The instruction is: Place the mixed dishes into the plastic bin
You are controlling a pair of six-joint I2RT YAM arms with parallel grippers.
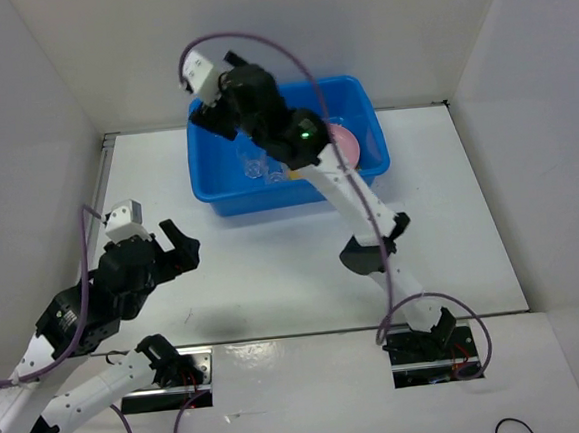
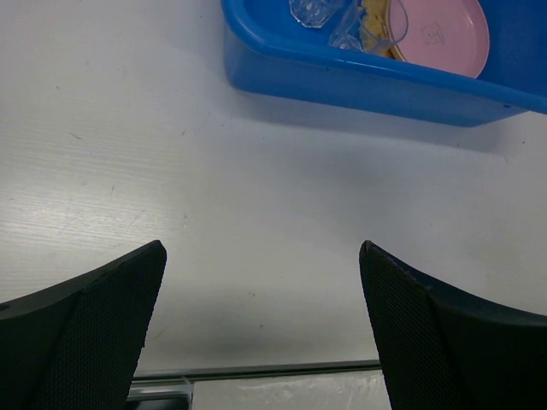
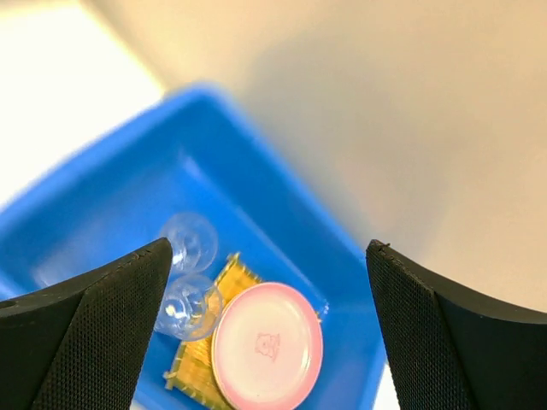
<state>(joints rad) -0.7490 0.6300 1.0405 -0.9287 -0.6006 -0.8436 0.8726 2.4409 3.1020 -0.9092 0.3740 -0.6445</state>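
Lying in blue bin [image 3: 128,196], pink plate [image 3: 267,346] on bamboo mat [image 3: 198,354], mark [image 3: 267,344] illegible

Left arm [image 1: 76,313] is kept folded low — left gripper [image 1: 179,251] held with fingers [image 2: 94,342] spread wide. Right arm [image 1: 354,206] is extended forward — right gripper [image 1: 212,117] likewise spread wide.

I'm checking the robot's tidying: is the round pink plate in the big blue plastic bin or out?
In. The round pink plate lies flat inside the big blue plastic bin, overlapping a yellow woven mat.
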